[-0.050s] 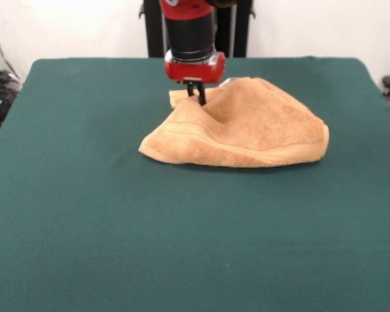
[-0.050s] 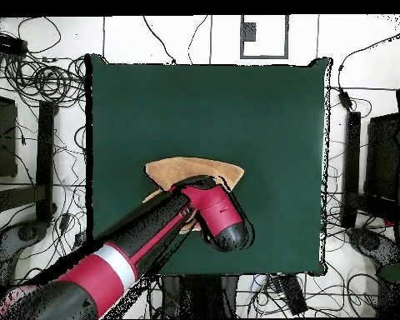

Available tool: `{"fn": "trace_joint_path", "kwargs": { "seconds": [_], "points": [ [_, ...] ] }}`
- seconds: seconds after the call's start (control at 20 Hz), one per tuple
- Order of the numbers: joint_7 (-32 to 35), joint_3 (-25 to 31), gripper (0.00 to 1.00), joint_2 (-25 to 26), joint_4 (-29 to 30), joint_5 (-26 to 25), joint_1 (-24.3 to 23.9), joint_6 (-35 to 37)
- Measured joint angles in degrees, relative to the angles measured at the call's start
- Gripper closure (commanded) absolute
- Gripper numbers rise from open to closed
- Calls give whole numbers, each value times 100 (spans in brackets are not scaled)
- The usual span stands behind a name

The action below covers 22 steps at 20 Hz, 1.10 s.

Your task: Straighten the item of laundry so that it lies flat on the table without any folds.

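Note:
The item of laundry (image 1: pixel 247 127), an orange-tan terry towel, lies crumpled in a humped, folded heap on the green table (image 1: pixel 84 208), a little beyond its middle. A woven band runs along its near left edge. My gripper (image 1: pixel 197 96) comes straight down onto the towel's far left part, its dark fingers close together and pinching a fold of cloth. In the overhead view the red and black arm (image 2: pixel 153 242) covers most of the towel (image 2: pixel 195 169), leaving only a curved strip showing, and the gripper's fingers are hidden beneath the arm.
The green cloth top (image 2: pixel 153 100) spreads wide on all sides of the towel. Cables and stands crowd the floor around the table (image 2: pixel 45 125).

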Motion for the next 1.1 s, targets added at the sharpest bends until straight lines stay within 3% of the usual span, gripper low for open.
{"fn": "trace_joint_path", "kwargs": {
  "seconds": [0.5,1.1],
  "points": [
    [82,237,100,-190,2,-322,92,-3],
    [563,265,100,-200,8,-326,225,-3]
  ]
}}
